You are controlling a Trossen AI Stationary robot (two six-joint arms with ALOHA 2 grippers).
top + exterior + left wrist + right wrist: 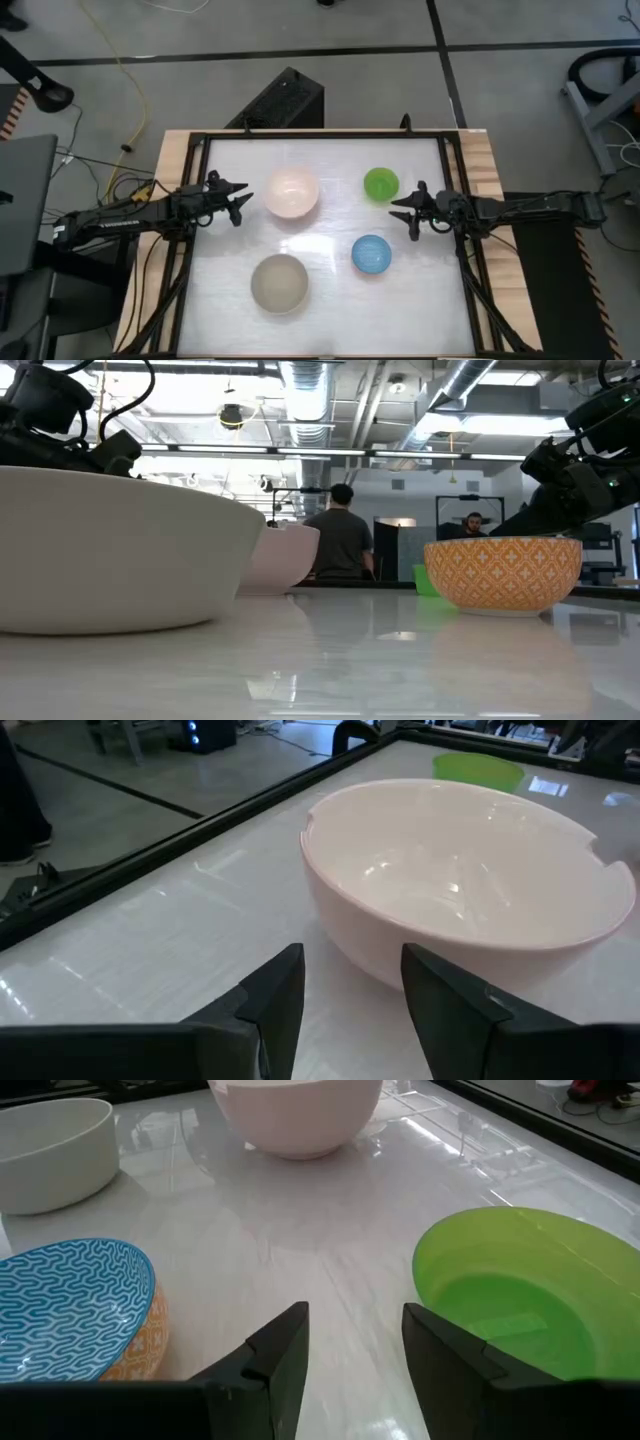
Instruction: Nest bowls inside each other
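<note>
Four bowls stand apart on their bases on the white table. The pale pink bowl (292, 193) (470, 870) is at the far left, and the small green bowl (381, 184) (520, 1295) is at the far right. The blue bowl (371, 254) (70, 1305), orange outside (503, 572), is at the near right. The beige-grey bowl (279, 283) (100, 550) is at the near left. My left gripper (241, 201) (350, 995) is open just left of the pink bowl, apart from it. My right gripper (406, 213) (355, 1350) is open, pointing between the green and blue bowls.
Black rails (452, 190) frame the table top, with wooden strips outside them. A black box (283, 100) stands on the floor beyond the far edge. Bare table (330, 230) lies between the four bowls. People (340, 545) stand in the room behind.
</note>
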